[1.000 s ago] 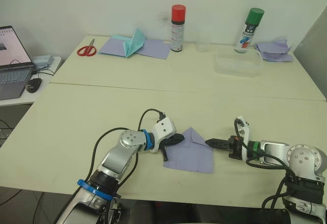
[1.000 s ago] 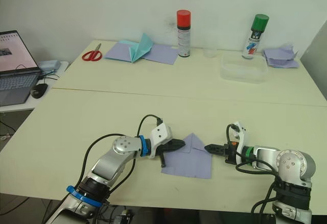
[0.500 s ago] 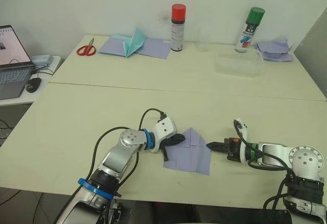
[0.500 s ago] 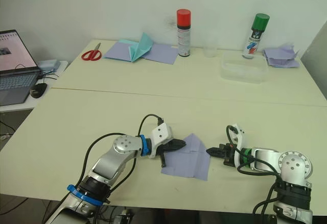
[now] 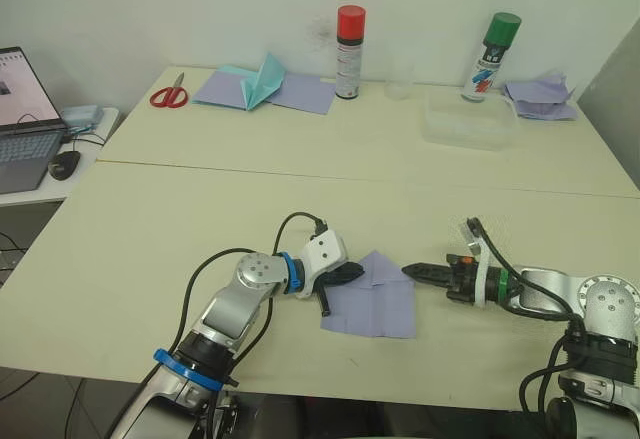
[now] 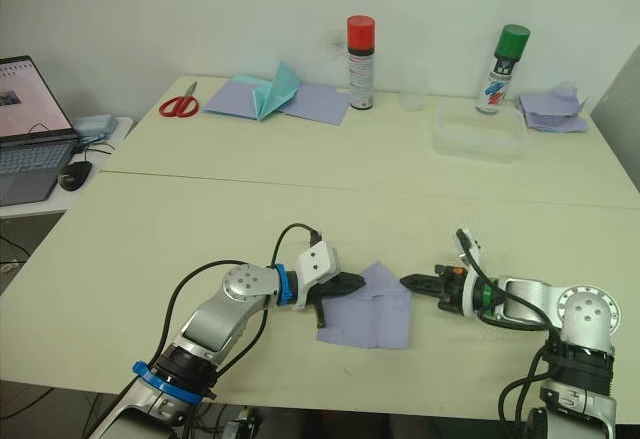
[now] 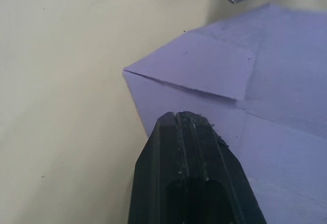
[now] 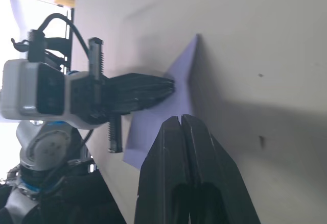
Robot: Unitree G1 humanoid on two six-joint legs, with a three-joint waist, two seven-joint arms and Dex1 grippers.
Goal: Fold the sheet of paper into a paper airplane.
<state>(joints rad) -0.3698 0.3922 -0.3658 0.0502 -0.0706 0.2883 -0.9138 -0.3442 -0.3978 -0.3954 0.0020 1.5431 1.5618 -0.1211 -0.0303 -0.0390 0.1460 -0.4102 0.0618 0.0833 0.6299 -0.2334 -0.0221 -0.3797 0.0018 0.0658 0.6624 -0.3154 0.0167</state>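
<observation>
1. The left gripper (image 5: 347,273) has its two black fingers pressed together, with nothing between them. Its tip rests on the left edge of the thin pale lavender sheet of paper (image 5: 375,297), as if to pin it to the desk.

2. The right gripper (image 5: 415,273) is also closed and empty. It points at the right edge of the sheet, touching it or just beside it; I cannot tell which.

3. The sheet lies, its right side raised a little, near the front edge of the pale cream desk (image 5: 150,219), between the two grippers. The left wrist view shows one corner folded down into a triangular flap with a sharp crease, and the far end of the sheet comes to a point.

4. In my judgement the task is at an early stage. The nose folds seem to be made, but the sheet is wide, not yet a narrow wedge. The fold along the middle and the wing folds are left.

5. At the far side of the desk stands a teal pointed paper shape (image 5: 262,79) on flat lavender sheets; it is not part of this work.
</observation>
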